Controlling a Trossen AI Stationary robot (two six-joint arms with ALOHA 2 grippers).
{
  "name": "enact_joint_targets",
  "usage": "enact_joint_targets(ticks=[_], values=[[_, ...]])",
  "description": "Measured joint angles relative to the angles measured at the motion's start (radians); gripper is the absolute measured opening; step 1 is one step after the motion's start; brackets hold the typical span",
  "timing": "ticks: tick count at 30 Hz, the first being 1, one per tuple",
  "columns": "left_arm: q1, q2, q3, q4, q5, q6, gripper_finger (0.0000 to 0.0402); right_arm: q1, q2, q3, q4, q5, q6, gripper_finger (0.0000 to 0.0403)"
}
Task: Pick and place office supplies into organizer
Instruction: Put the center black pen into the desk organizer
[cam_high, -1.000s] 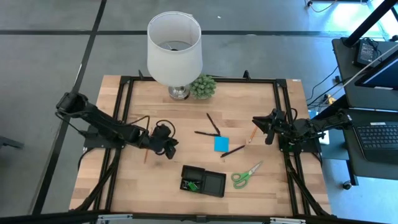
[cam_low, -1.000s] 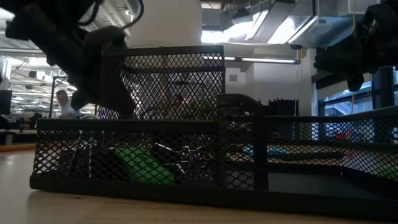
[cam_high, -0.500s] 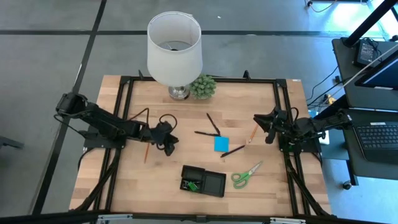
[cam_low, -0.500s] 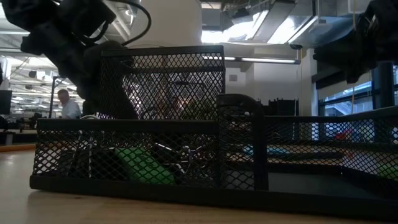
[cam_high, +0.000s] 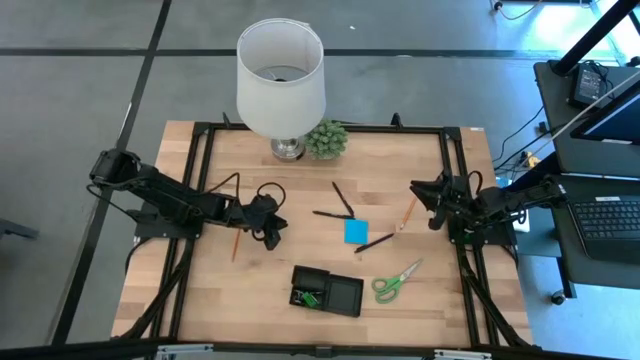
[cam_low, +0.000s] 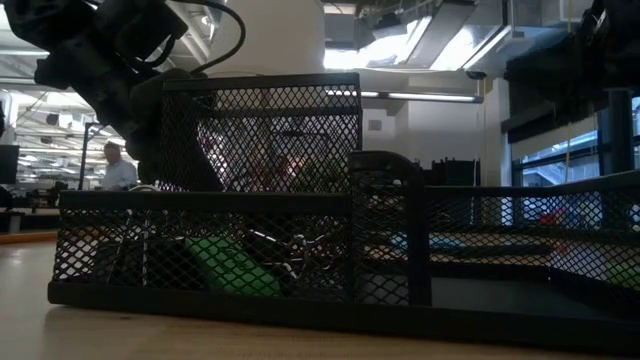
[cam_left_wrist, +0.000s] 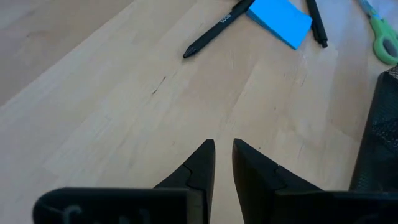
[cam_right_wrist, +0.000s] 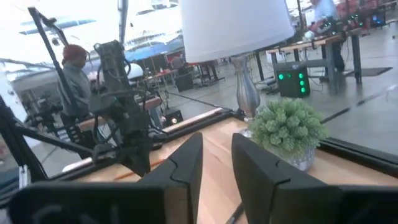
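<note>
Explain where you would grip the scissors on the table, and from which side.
Grip the scissors probably from straight above, across the closed blades near the pivot. They lie flat on the table with bare wood around them, and the blades are narrower than the green handle loops.

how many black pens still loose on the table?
3. One black pen lies toward the small green plant, one left of the blue square sticky-note pad, one at the pad's right corner. The black mesh organizer may hide more.
</note>
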Motion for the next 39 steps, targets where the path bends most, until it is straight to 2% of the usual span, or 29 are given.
enact_joint_targets(ticks=[3,9,14,19,23,28,31,35,39], values=[[0.000,0.000,0.000,0.000,0.000,0.000,0.0052,0.000,0.017,0.000,0.048,-0.047,-0.024,0.0088],[0.000,0.000,0.000,-0.006,0.012,0.004,0.0049,0.000,0.079,0.000,0.127,-0.054,-0.048,0.0088],[-0.001,-0.024,-0.001,-0.074,0.094,0.171,0.0047,0.000,0.133,0.000,0.136,-0.054,-0.004,0.0088],[0.000,-0.043,-0.001,-0.102,0.132,0.164,0.0049,0.000,0.183,0.000,0.142,-0.055,0.059,0.0088],[0.000,-0.043,-0.001,-0.101,0.134,0.157,0.0049,0.000,0.250,0.016,0.197,-0.072,0.027,0.0088],[0.000,-0.043,-0.001,-0.100,0.119,0.154,0.0049,0.000,0.385,0.141,0.184,-0.072,-0.045,0.0088],[0.000,-0.043,-0.001,-0.099,0.095,0.136,0.0049,0.000,0.498,0.246,0.110,-0.072,-0.074,0.0088],[0.000,-0.043,-0.001,-0.096,0.052,0.127,0.0049,0.000,0.674,0.398,-0.024,-0.071,-0.063,0.0088],[0.000,-0.043,-0.001,-0.071,0.045,0.128,0.0049,-0.019,0.848,0.529,-0.079,-0.073,0.016,0.0088]])
